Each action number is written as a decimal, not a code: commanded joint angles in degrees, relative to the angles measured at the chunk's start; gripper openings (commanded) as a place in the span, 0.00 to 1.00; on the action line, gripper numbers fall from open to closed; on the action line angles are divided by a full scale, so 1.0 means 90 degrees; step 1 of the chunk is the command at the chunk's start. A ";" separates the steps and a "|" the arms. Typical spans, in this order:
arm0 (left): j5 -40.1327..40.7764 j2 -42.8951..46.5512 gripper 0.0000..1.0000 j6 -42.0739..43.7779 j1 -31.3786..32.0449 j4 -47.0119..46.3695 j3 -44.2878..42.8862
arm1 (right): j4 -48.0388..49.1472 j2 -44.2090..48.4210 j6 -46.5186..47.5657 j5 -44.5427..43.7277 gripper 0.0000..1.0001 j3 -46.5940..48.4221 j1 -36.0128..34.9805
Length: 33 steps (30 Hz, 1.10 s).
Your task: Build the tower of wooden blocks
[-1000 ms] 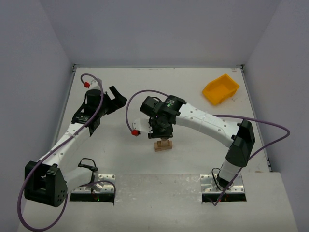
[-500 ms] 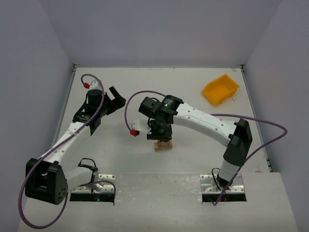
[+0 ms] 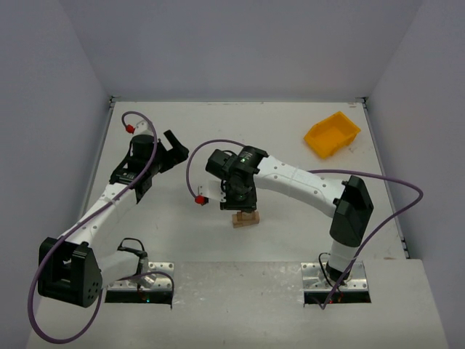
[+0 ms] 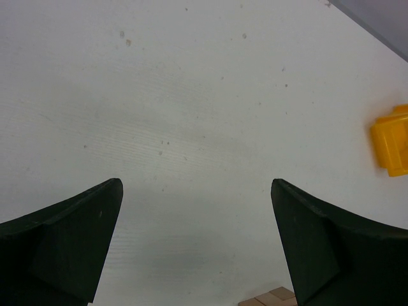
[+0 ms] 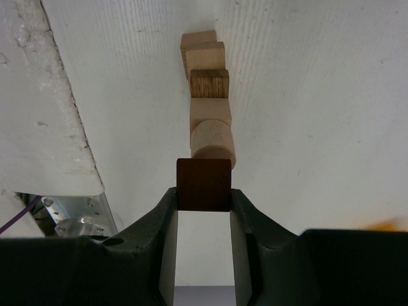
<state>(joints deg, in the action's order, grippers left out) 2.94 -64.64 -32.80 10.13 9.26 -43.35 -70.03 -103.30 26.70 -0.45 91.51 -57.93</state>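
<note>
Two white-and-black robot arms rise from the near edge of a white worktop [image 3: 290,240]. Just beyond their bases, about midway between them, stands the wood block tower [image 3: 245,219], a short stack of small wooden pieces.

The right gripper [image 3: 243,206] hangs directly over the tower, pointing down. Its jaws are drawn in to a narrow gap and clamp a dark reddish-brown block [image 5: 204,184] by two opposite faces, with the block sitting at their very tips. In the right wrist view this block is directly above the tower's top piece, a pale wooden cylinder [image 5: 214,141]; whether the two touch cannot be told. Below the cylinder the tower runs down through a pale block, a browner grained block [image 5: 209,83] and more pale blocks at its foot.

To the left of the tower and a little farther back, well apart from it, the left gripper [image 3: 174,150] hovers with its jaws spread wide, holding nothing. Its wrist view shows bare worktop between the jaws, with a corner of the tower at the lower edge.

Farthest away, beyond the tower and to its right near the back corner, a yellow plastic bin [image 3: 332,134] rests on the worktop, open side up.
</note>
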 commanded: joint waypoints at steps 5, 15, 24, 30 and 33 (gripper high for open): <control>0.0055 0.0014 1.00 0.0060 -0.0032 -0.0191 -0.0095 | 0.0252 -0.0072 -0.0056 -0.0219 0.03 -0.0092 -0.0008; 0.0064 0.0024 1.00 0.0070 -0.0042 -0.0189 -0.0076 | 0.0311 -0.0123 -0.0047 -0.0272 0.03 -0.0109 -0.0008; 0.0045 0.0044 1.00 0.0070 -0.0042 -0.0189 -0.0065 | 0.0339 -0.0122 -0.0065 -0.0320 0.04 -0.0158 -0.0008; 0.0085 0.0044 1.00 0.0041 -0.0042 -0.0227 -0.0046 | 0.0353 -0.0094 -0.0045 -0.0296 0.06 -0.0200 -0.0008; 0.0055 0.0053 1.00 0.0041 -0.0042 -0.0228 -0.0037 | 0.0363 -0.0084 -0.0050 -0.0302 0.08 -0.0197 -0.0008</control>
<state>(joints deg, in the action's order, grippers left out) 3.02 -64.64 -32.80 10.13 9.26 -43.35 -67.74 -104.97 26.70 -2.98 89.78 -57.93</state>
